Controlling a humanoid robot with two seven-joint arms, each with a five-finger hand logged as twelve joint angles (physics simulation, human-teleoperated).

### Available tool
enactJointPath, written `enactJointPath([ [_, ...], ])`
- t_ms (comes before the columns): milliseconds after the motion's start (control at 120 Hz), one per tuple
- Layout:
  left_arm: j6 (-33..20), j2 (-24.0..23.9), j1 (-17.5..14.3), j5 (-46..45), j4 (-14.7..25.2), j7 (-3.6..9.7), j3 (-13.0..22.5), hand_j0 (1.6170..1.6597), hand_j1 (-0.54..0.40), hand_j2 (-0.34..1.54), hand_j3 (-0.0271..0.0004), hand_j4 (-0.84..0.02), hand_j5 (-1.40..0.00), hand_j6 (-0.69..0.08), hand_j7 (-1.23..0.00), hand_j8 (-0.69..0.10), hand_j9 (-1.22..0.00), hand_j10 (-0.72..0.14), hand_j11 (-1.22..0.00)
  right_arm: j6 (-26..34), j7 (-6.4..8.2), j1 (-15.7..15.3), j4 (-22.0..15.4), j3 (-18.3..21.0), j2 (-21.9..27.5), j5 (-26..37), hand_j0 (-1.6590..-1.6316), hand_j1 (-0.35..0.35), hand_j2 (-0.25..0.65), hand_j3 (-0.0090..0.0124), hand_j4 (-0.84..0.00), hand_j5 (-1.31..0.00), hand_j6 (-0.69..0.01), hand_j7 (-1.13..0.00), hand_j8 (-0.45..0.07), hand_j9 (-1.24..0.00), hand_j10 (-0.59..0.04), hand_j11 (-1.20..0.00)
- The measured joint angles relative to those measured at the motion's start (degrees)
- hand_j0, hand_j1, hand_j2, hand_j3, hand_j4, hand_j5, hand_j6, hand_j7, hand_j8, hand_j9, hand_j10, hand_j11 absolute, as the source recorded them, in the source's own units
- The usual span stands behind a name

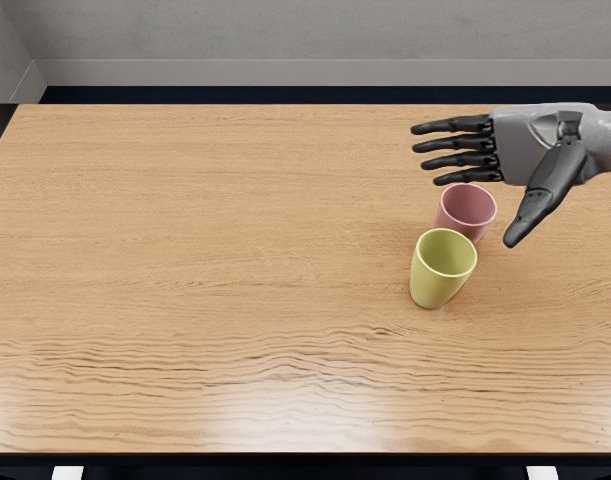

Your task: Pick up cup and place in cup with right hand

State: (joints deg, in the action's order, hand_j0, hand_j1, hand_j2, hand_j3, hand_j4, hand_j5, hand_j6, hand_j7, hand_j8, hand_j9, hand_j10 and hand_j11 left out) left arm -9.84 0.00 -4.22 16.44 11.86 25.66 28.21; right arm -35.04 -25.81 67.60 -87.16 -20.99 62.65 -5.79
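Right hand [525, 150] open and holding nothing; arm in from right edge, palm roughly level over the table [185, 250], four fingers straight and slightly parted, pointing left, thumb [547, 195] angled toward the near side. Forearm cut off by picture edge. Yellow cup [437, 285] upright on right half of table. Pink cup [465, 206] just behind it, base hidden; cannot tell whether cups touch.

Sharp, evenly bright view; pale glare on the tabletop [185, 270].
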Motion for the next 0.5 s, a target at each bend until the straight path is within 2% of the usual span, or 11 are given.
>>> enactJointPath([
  [217, 0.0, 0.0, 0.0, 0.0, 0.0, 0.0, -0.1, 1.6581, 0.349, 0.0, -0.0001, 0.0, 0.0, -0.001, 0.0, -0.001, 0.0, 0.0, 0.0, 0.0, -0.25, -0.1, 0.3, 0.0, -0.5, 0.0, -1.658, -0.304, -0.007, 0.0, -0.038, -0.05, -0.038, -0.05, -0.038, -0.05, -0.039, -0.05],
  [283, 0.0, 0.0, 0.0, 0.0, 0.0, 0.0, -0.2, 1.6581, 0.349, 0.0, -0.0001, 0.0, 0.0, 0.0, 0.0, 0.0, 0.0, 0.0, 0.0, 0.0, -0.66, -0.1, 2.0, -0.1, -2.2, 0.4, -1.658, -0.304, -0.007, 0.0, -0.038, -0.05, -0.038, -0.05, -0.038, -0.05, -0.038, -0.05],
  [400, 0.0, 0.0, -0.6, 0.0, -0.1, 0.0, -0.1, 1.6581, 0.349, 0.0, -0.0001, 0.0, 0.0, -0.001, 0.0, -0.001, 0.0, 0.0, 0.0, 0.0, -5.63, 0.3, 7.1, -0.3, -8.7, 2.9, -1.6581, -0.303, -0.008, 0.0, -0.039, -0.05, -0.039, -0.05, -0.039, -0.05, -0.039, -0.05],
  [500, 0.0, 0.0, -1.0, 0.0, -0.1, 0.0, 0.0, 1.6581, 0.349, 0.0, -0.0001, -0.001, 0.0, -0.001, 0.0, -0.001, 0.0, 0.0, 0.0, 0.0, -7.81, 1.7, 8.5, -0.3, -12.0, 8.4, -1.6581, -0.302, -0.008, 0.0, -0.04, -0.05, -0.04, -0.05, -0.04, -0.05, -0.04, -0.05],
])
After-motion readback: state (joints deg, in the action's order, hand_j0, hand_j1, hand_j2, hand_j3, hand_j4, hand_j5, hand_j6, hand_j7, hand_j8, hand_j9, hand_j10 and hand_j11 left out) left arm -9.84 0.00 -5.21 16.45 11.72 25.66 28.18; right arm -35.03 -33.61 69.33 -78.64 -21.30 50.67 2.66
